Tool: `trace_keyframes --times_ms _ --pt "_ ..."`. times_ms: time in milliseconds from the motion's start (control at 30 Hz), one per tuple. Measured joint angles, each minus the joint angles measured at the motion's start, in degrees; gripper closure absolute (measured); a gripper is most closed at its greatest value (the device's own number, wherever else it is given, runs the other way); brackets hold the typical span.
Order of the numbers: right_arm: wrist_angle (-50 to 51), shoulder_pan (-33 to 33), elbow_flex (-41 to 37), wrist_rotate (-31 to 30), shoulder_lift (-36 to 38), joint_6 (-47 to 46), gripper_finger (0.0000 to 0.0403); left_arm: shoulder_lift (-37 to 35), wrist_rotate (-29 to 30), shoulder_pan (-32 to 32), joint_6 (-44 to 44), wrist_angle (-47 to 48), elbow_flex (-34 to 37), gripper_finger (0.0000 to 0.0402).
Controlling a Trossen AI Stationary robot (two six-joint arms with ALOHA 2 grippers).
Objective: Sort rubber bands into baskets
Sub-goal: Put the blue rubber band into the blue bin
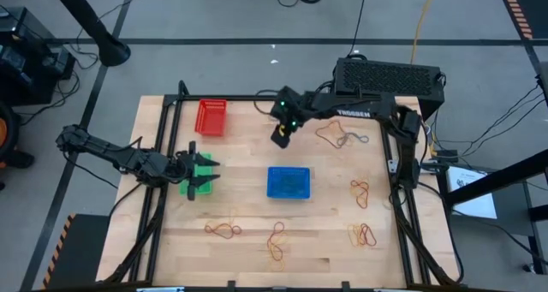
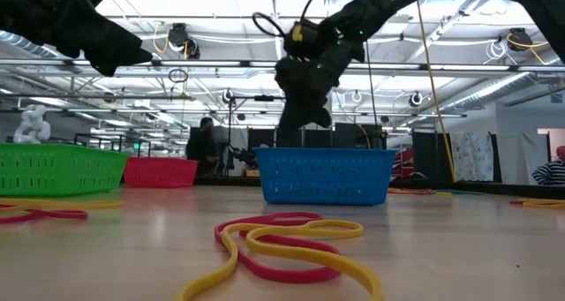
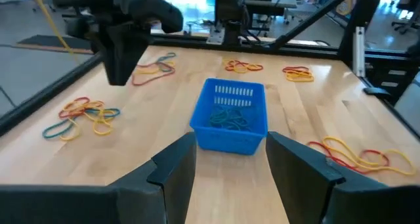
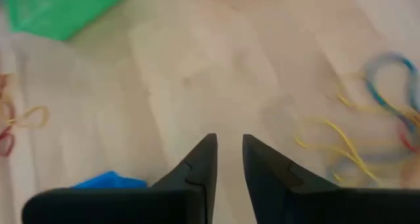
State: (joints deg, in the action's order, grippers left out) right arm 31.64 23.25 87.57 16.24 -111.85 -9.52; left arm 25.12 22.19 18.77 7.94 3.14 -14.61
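Three baskets stand on the wooden table: red (image 1: 211, 117) at the far left, green (image 1: 199, 165) at the left, blue (image 1: 288, 182) in the middle. The blue basket (image 3: 230, 112) holds several blue rubber bands (image 3: 228, 120). Loose rubber bands lie in small heaps at the far right (image 1: 341, 138), the right (image 1: 360, 192) and along the near side (image 1: 276, 241). My right gripper (image 4: 230, 152) hangs in the air beyond the blue basket, tipped down, its fingers a little apart with nothing between them. My left gripper (image 3: 230, 152) waits open over the green basket.
A mixed heap of bands (image 3: 82, 115) lies on the table's far side, near the right arm (image 3: 125, 33). Red and yellow bands (image 2: 282, 244) lie close to the low camera. Black frame rails (image 1: 163, 189) run along the table's left and right sides.
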Motion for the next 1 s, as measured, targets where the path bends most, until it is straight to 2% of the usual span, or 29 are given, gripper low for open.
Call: trace_keyframes --times_ms 67,133,233,433,567,1000 --pt "2.45 1.53 0.00 -1.35 0.00 -1.34 0.0342 0.00 0.68 0.02 -2.06 -0.80 0.00 0.0210" --pt "5.43 2.65 0.00 -5.19 0.00 -3.56 0.0345 0.00 1.02 0.00 -4.74 -2.47 0.04 0.0210" --pt "5.41 3.75 0.02 -8.67 -0.75 -5.75 0.0349 0.00 1.05 0.00 -10.25 -5.76 0.04 0.0210" --pt "5.53 4.30 0.02 -8.65 -5.39 -7.62 0.0349 0.00 0.92 -0.02 -13.37 -8.85 0.04 0.0210" --pt "6.00 4.30 0.00 -8.47 -8.83 -4.51 0.0349 0.00 0.80 -0.04 -13.39 -8.70 0.04 0.0210" --pt "3.02 4.04 0.02 -9.32 -10.36 -0.96 0.0349 0.08 0.48 -0.04 -14.36 -8.61 0.04 0.0210"
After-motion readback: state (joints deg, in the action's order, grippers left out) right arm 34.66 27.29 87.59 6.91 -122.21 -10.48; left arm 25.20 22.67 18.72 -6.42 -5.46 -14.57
